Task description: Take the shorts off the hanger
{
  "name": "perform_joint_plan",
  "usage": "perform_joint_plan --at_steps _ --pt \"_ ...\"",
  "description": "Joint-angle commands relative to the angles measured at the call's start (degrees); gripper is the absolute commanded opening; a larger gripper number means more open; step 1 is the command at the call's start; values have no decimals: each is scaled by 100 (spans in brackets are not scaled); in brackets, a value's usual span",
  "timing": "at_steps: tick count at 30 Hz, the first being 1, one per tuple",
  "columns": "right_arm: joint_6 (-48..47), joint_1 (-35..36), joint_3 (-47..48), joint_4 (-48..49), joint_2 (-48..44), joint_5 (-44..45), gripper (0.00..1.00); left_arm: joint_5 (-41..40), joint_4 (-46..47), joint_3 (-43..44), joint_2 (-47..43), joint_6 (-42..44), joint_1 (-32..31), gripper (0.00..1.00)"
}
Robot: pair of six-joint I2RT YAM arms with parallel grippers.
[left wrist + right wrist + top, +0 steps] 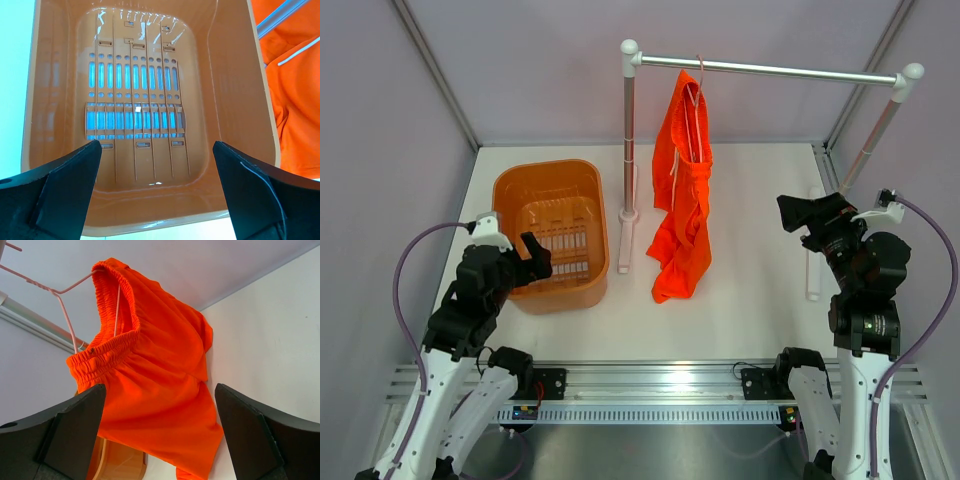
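No step had been completed: the shorts (685, 210) hung on the hanger (64, 315) from the rail (770, 70), well apart from my left claw (535, 258) over the basket (510, 190) and my right claw (800, 212), both spread wide and empty.

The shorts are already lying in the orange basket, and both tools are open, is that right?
No. The shorts are not in the basket; they hang on the hanger from the rail, beside the basket, as the top external view shows. The left tool and right tool are open.
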Motion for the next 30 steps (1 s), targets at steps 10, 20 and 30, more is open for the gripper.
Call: perform_joint_plan --at_steps 10,20,30 --pt "-787 -30 880 -677 368 94 99 17 198 62 -44 -22 10 99" --pt "-972 -21 3102 -905 1958 -1214 94 280 259 36 -167 66 10 99" --pt "-1876 2420 5834 -2178 3742 882 85 351 259 36 -281 83 10 99"
